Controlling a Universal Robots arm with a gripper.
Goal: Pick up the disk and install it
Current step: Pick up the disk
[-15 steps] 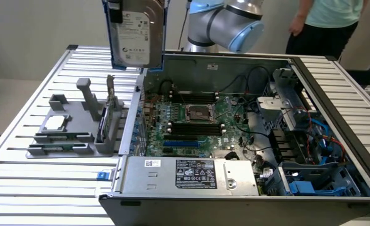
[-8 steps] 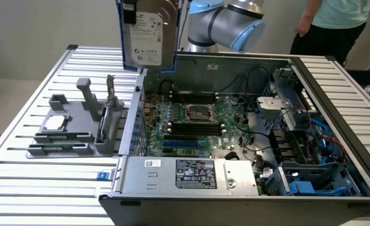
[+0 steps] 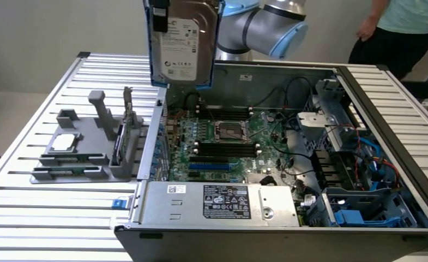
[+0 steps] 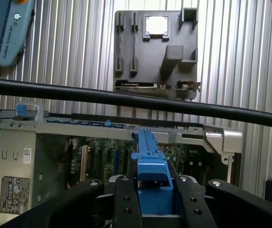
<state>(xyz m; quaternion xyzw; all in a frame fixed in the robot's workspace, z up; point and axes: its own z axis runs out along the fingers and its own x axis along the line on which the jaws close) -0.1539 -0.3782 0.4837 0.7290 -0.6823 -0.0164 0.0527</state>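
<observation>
The pick-up was done: the disk (image 3: pixel 182 43) hung upright in the air at about eleven o'clock in the exterior view, label facing the camera, clear of everything below it. In the wrist view the jaws stood partly closed and clamped on the blue caddy edge of the disk (image 4: pixel 151 175), one black finger (image 4: pixel 126 199) pressed to each side. The installing was left; the disk sat in no slot of the computer case (image 3: pixel 388 109).

Directly under the disk ran the case's left wall (image 3: pixel 159 120), with the motherboard (image 3: pixel 228 136) just to its three o'clock side and the grey fixture (image 3: pixel 83 158) on the surface (image 3: pixel 54 229) at its nine o'clock side. The fixture's posts rose toward the disk but stood apart from it. A bay with blue parts (image 3: pixel 366 213) lay at about five o'clock, well apart from the disk, beyond the silver box (image 3: pixel 221 204). Room above the case looked open, though a black cable (image 4: pixel 126 99) crossed the wrist view and a person (image 3: pixel 410 27) stood at one o'clock, near the case's far corner.
</observation>
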